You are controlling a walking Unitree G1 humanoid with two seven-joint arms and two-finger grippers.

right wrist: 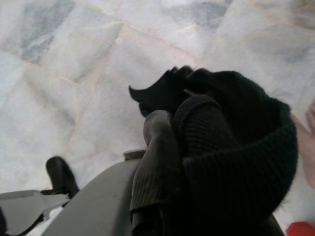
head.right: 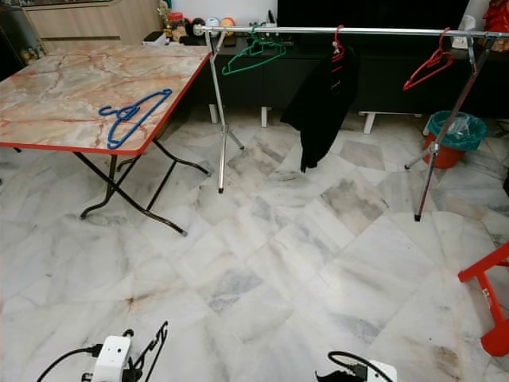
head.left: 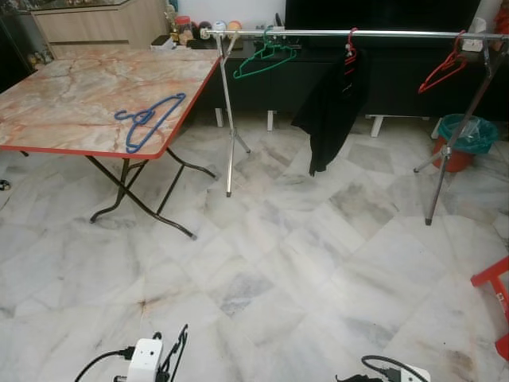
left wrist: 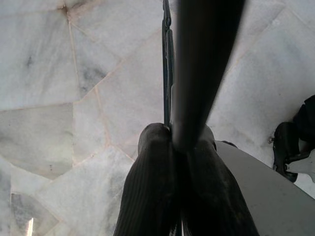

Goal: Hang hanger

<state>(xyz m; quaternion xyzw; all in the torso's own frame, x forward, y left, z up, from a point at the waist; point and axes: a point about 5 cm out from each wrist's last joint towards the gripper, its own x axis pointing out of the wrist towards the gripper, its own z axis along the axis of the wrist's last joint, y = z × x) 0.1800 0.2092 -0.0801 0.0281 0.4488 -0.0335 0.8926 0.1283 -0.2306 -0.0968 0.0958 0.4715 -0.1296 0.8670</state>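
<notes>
Both arms hang low at the bottom edge of the head views, over the marble floor (head.left: 318, 263). The left gripper (head.left: 171, 354) points downward; in the left wrist view its fingers (left wrist: 152, 182) are closed on a black hanger (left wrist: 202, 64), whose thin dark bar runs out past the fingertips. The right gripper (right wrist: 162, 147) sits low on the right side; in the right wrist view its fingers are wrapped in a black knit garment (right wrist: 236, 147) and clamp it.

A clothes rail (head.left: 358, 33) stands well ahead, across the far side of the room, on thin metal legs. On it hang a green hanger (head.left: 265, 56) near the left end, a black shirt (head.left: 330, 107) on a red hanger near the middle, and a red hanger (head.left: 445, 70) toward the right end. A folding table (head.left: 71, 103) with a marbled top and red edge stands to the left; a blue hanger (head.left: 147, 119) lies flat on it near the front edge. A teal bin (head.left: 468, 137) sits behind the right legs of the rail. A red stool (head.left: 493, 294) is at the right edge. Open floor lies between the robot and the rail.
</notes>
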